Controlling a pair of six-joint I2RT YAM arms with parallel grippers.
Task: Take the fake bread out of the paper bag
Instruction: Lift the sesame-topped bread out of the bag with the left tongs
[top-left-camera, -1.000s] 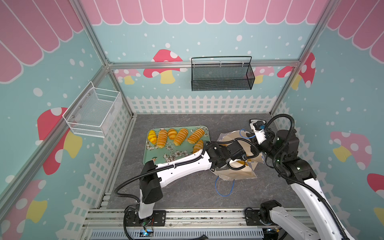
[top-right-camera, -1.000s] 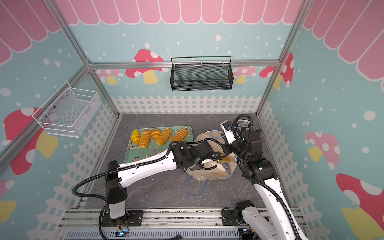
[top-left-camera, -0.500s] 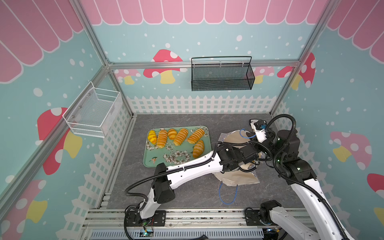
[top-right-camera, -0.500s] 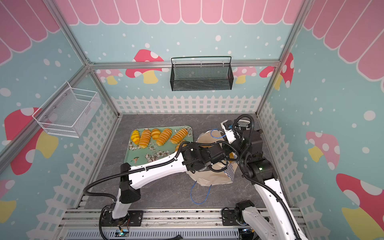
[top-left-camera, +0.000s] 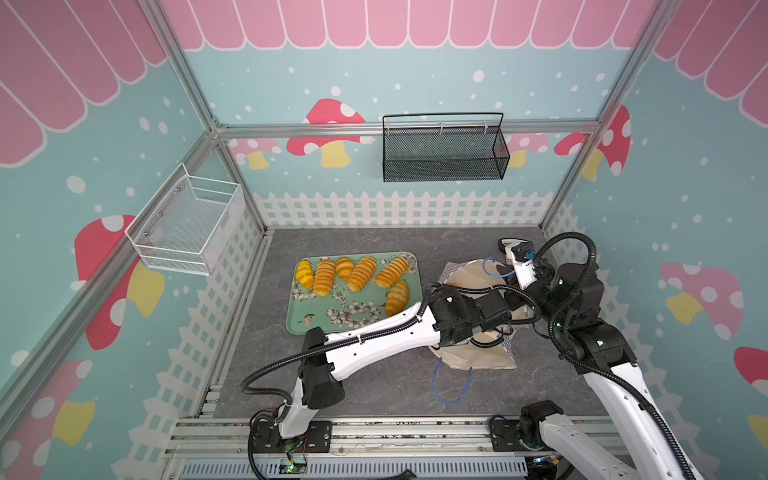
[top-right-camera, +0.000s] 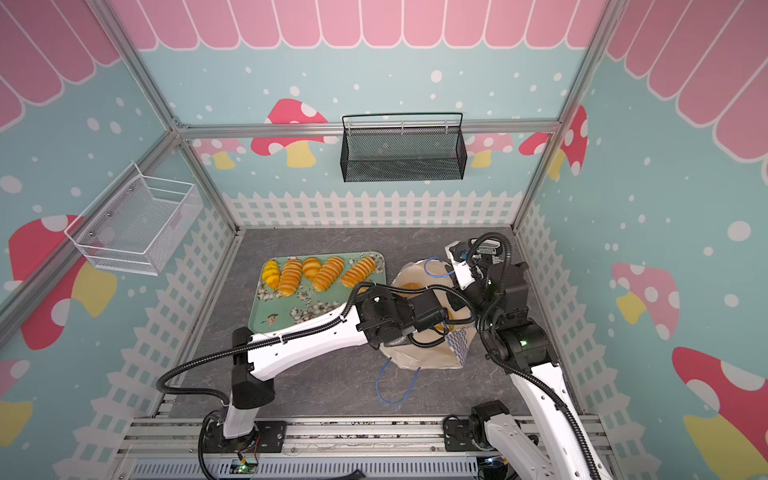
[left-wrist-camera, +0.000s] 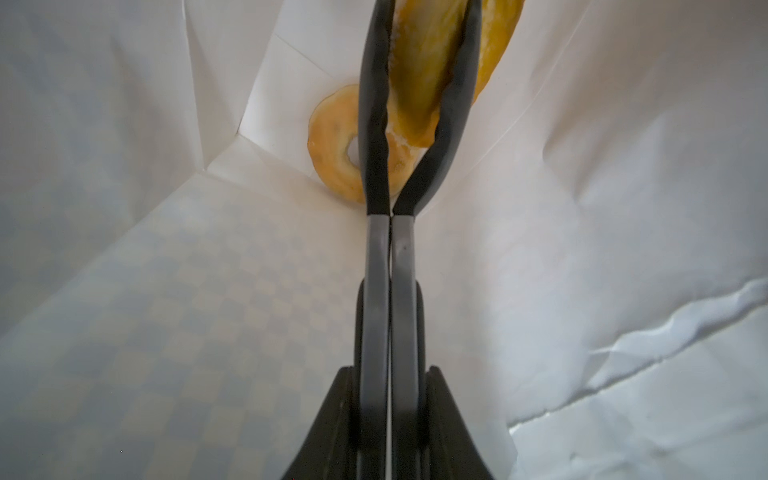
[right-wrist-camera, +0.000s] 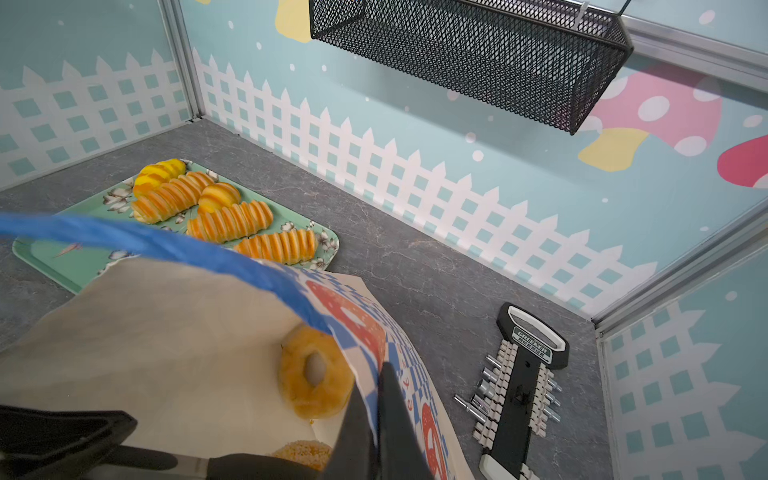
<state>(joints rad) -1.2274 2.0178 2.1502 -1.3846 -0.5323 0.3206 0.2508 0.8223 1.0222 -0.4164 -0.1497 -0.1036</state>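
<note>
Grips a roll (left-wrist-camera: 498, 33), perhaps speckled, inside the bag (top-left-camera: 473, 357) with the left hand (left-wrist-camera: 422, 50), closed on it. Pinches the bag's rim with the right hand (right-wrist-camera: 376, 415), clamped tight. Deeper in the bag, a bagel (right-wrist-camera: 313, 374); left of the bag, six loaves (top-left-camera: 361, 274).

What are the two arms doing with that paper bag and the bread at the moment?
The robot is emptying fake bread out of the paper bag. The right gripper pinches the bag's rim and holds it open. The left gripper reaches inside and is shut on a piece of fake bread. Six loaves lie on the green tray. A ring bagel and a speckled piece are in the bag, not yet taken.
</note>
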